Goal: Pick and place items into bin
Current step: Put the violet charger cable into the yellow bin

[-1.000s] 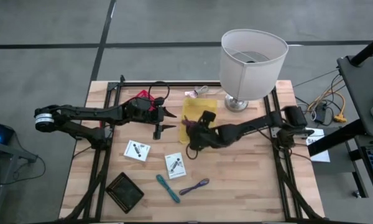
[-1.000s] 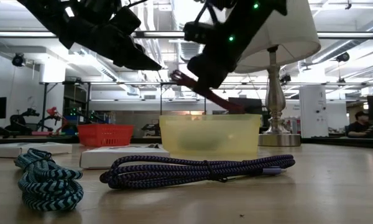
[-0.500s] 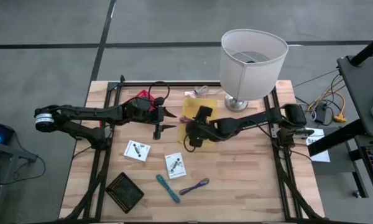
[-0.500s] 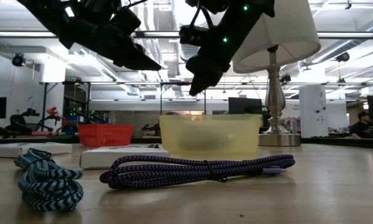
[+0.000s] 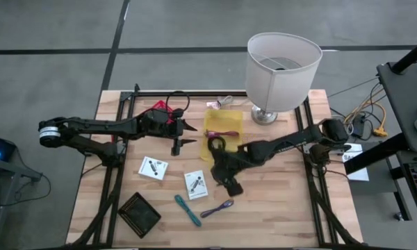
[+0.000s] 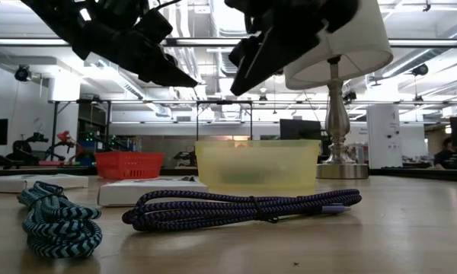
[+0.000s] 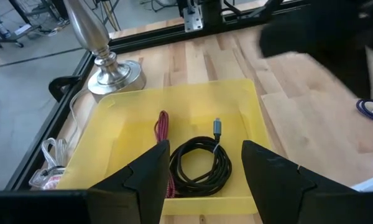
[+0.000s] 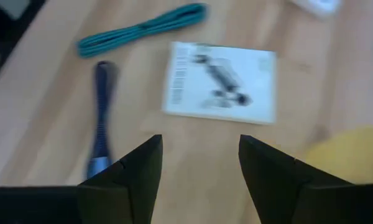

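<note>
The yellow bin [image 5: 222, 132] stands mid-table with a red cable [image 7: 161, 134] and a coiled black cable [image 7: 199, 165] lying in it. My left gripper [image 5: 185, 135] hangs open just left of the bin, in the air. My right gripper [image 5: 215, 172] is open and empty, near of the bin, above the bare table beside a white card [image 8: 221, 82]. A second white card [image 5: 153, 168] lies farther left. A teal cable [image 5: 187, 210] and a purple cable [image 5: 217, 207] lie flat toward the near edge.
A white-shaded lamp [image 5: 281, 66] stands at the far right behind the bin. A red basket [image 6: 129, 164] sits at the far left. A black square object [image 5: 139, 213] lies at the near left corner.
My right gripper has opened over the bin and let go of the red cable, which has dropped into the bin. The gripper has then swung toward the near edge and now points down at the white card and the purple cable.
</note>
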Robot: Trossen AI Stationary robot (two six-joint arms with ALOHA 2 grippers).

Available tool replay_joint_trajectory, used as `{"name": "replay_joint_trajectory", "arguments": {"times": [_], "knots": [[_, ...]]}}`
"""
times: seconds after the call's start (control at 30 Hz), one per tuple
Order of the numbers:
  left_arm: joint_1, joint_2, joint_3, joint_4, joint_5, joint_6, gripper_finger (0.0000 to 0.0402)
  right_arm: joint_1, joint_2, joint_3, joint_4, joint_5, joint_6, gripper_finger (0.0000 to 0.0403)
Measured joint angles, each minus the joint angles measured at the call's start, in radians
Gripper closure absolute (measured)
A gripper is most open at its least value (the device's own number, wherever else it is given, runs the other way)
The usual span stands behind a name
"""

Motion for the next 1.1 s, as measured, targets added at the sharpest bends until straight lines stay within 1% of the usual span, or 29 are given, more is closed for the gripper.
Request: {"name": "replay_joint_trajectory", "arguments": {"times": [0.23,0.33,0.4,0.7,0.9,1.1], "knots": [[0.0,0.0,0.0,0.001,-0.005,0.0,0.0217,0.135,0.078,-0.004,0.066,0.008,0.001,0.0207],[0.0,0.0,0.0,0.001,-0.005,0.0,0.0217,0.172,0.108,-0.003,0.08,0.052,0.012,0.0209],[0.0,0.0,0.0,0.003,-0.006,0.0,0.0217,0.187,0.131,-0.004,0.092,0.06,0.041,0.0209],[0.0,0.0,0.0,0.002,-0.007,-0.001,0.0217,0.202,0.214,-0.004,0.143,0.054,0.157,0.0209],[0.0,0.0,0.0,0.002,-0.008,0.0,0.0217,0.212,0.241,-0.006,0.155,0.047,0.15,0.0209],[0.0,0.0,0.0,0.0,-0.012,-0.001,0.0217,0.228,0.264,-0.008,0.144,0.05,0.103,0.0209]]}}
